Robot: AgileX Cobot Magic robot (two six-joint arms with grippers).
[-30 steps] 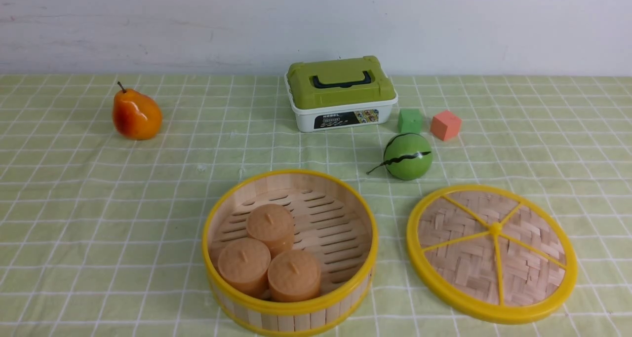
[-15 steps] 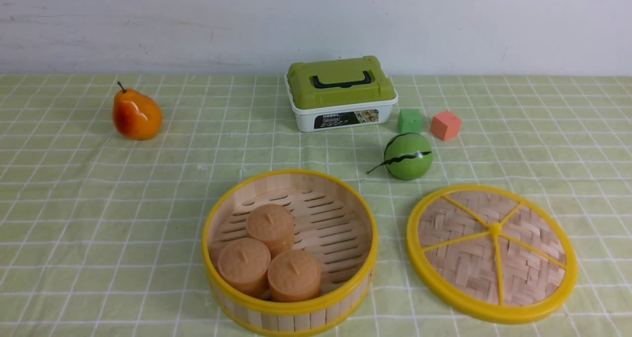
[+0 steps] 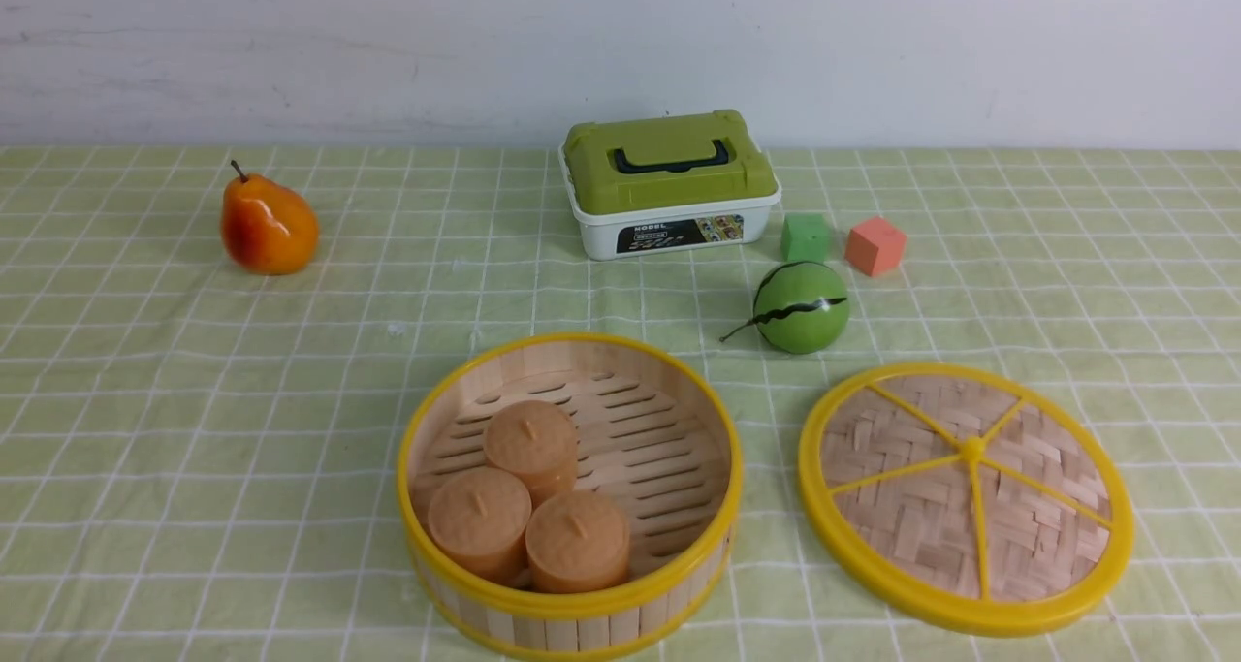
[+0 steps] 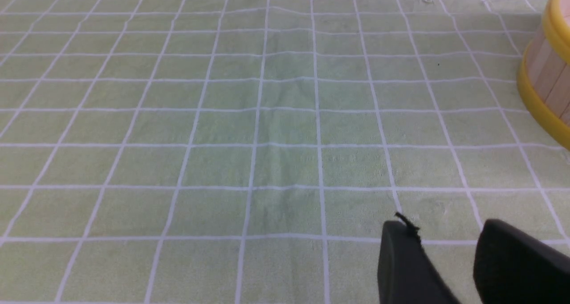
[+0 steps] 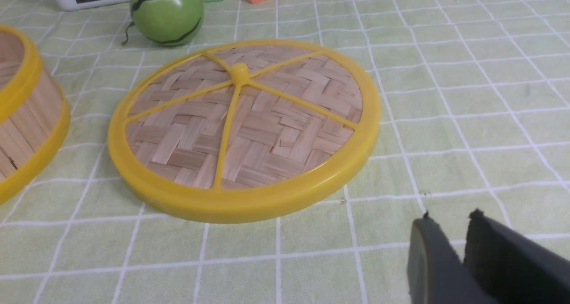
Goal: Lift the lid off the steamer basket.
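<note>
The steamer basket (image 3: 582, 628) stands uncovered at the front middle of the table, with three orange round cakes (image 3: 528, 439) on its slotted floor. The lid (image 3: 970, 497) lies flat on the cloth to the basket's right, apart from it. Neither arm shows in the front view. My left gripper (image 4: 441, 226) hangs over bare cloth with its jaws apart and empty; the basket's wall (image 4: 550, 79) is off to one side. My right gripper (image 5: 452, 217) is over the cloth just off the lid's rim (image 5: 249, 126), jaws nearly together with nothing between them; the basket (image 5: 31, 117) is to the left of the lid.
A green striped ball (image 3: 800, 306) lies just behind the lid. Behind it are a green cube (image 3: 806, 237), an orange cube (image 3: 875, 245) and a white box with an olive-green top (image 3: 669, 182). A pear (image 3: 269, 226) stands far left.
</note>
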